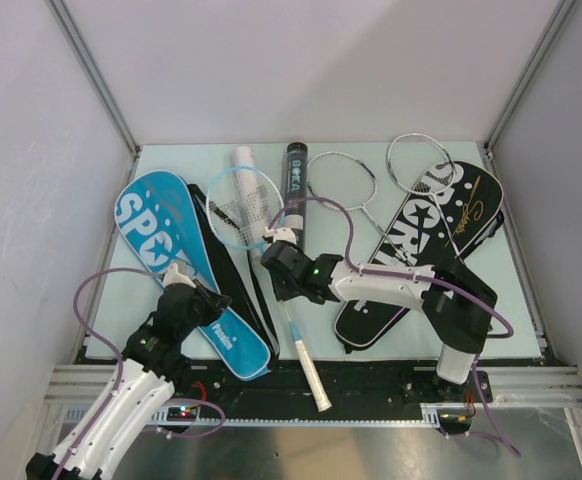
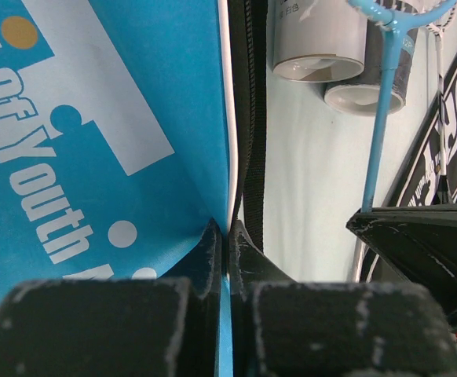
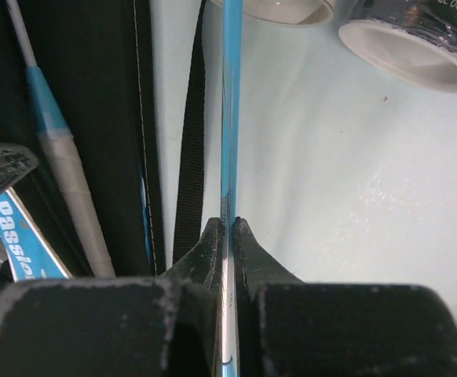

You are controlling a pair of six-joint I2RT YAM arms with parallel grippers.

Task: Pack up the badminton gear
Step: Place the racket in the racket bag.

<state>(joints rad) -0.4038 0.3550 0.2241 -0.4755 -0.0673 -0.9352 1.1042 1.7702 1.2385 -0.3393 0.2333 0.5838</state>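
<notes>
While I view the pale green table (image 1: pixel 516 290) inside white walls (image 1: pixel 301 70), my left claw (image 2: pixel 228 233) is pinched shut on the edge of the blue cover (image 1: pixel 156 225) lying at left; at center, my right claw (image 3: pixel 228 225) clamps the shaft of the light blue racket (image 3: pixel 231 118).

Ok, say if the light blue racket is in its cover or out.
Out. The light blue racket lies bare beside the blue cover, shaft in the right end effector.
</notes>
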